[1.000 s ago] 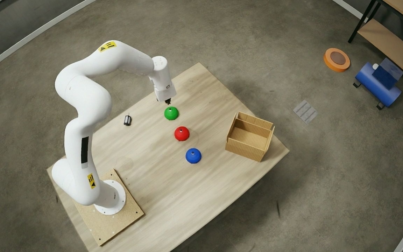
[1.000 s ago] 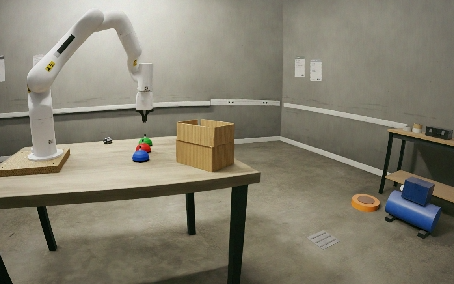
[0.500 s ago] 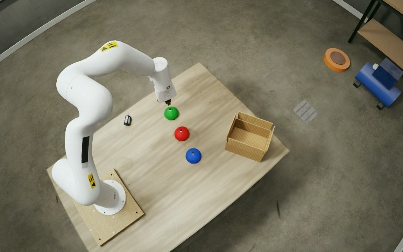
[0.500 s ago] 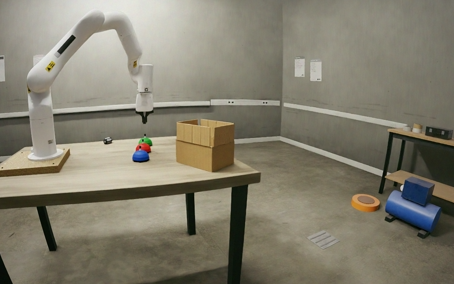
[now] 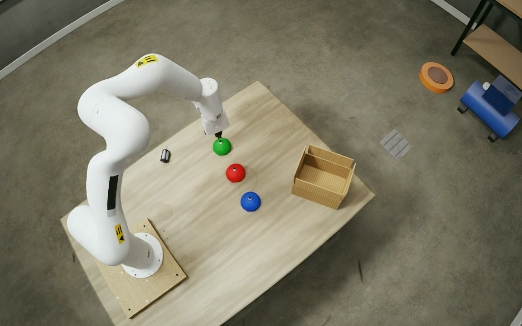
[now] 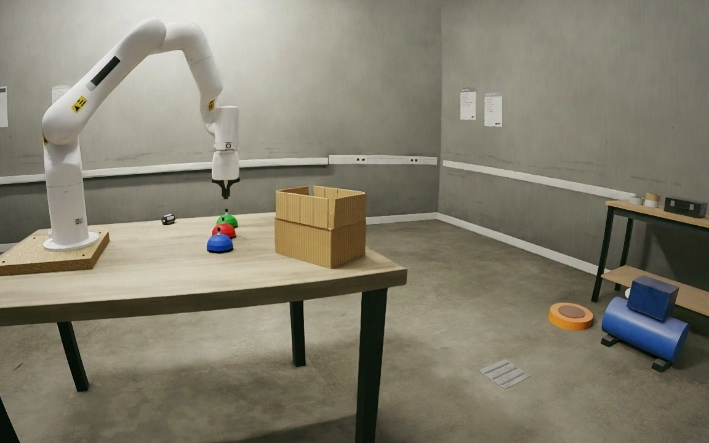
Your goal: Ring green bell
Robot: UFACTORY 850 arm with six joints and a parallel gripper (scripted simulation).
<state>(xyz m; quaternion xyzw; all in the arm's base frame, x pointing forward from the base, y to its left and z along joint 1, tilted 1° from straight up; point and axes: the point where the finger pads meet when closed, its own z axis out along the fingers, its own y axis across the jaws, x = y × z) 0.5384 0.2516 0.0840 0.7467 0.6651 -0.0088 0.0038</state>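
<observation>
The green bell sits on the wooden table, the farthest of three bells in a row; in the side view it shows behind the red one. Its button stem points up and is free. My gripper is shut and empty, pointing straight down over the bell. In the side view the fingertips hang a short way above the button with a clear gap between them.
A red bell and a blue bell stand in line toward the front. An open cardboard box stands at the right side of the table. A small black object lies left of the green bell.
</observation>
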